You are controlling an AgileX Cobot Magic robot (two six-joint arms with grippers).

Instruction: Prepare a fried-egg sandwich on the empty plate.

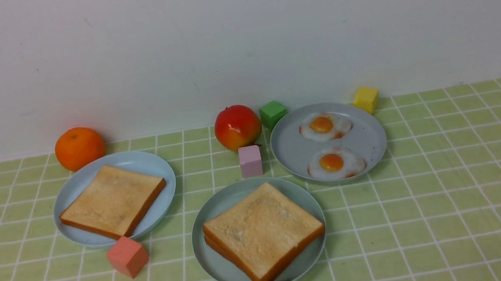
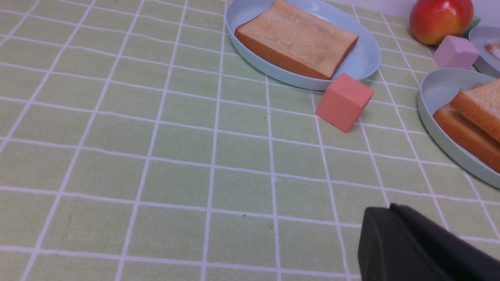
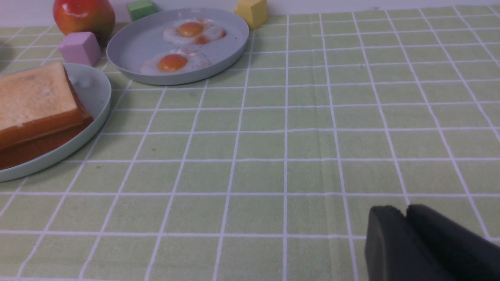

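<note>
The left gripper [image 2: 390, 208] hung low over the cloth with its jaws pressed together, holding nothing. The right gripper [image 3: 406, 208] showed no visible gap either and was likewise unloaded.

The mint plate [image 1: 217, 261] lay ahead of both grippers, inboard of each: toward the right arm's side from the left gripper, toward the left arm's side from the right gripper. Neither arm was clearly nearer. On it, two toast slices [image 1: 262, 231] sat stacked, nearly flush. The stack is square, with one corner pointing back toward the robot, so it has no long axis to align with.

Whether an egg lay between the slices could not be seen. If none did, the right arm would be the better placed. The grey plate [image 3: 133, 43] lay ahead of the right gripper, just beyond the mint plate, with its near egg [image 3: 172, 62] on the side facing that gripper.
</note>
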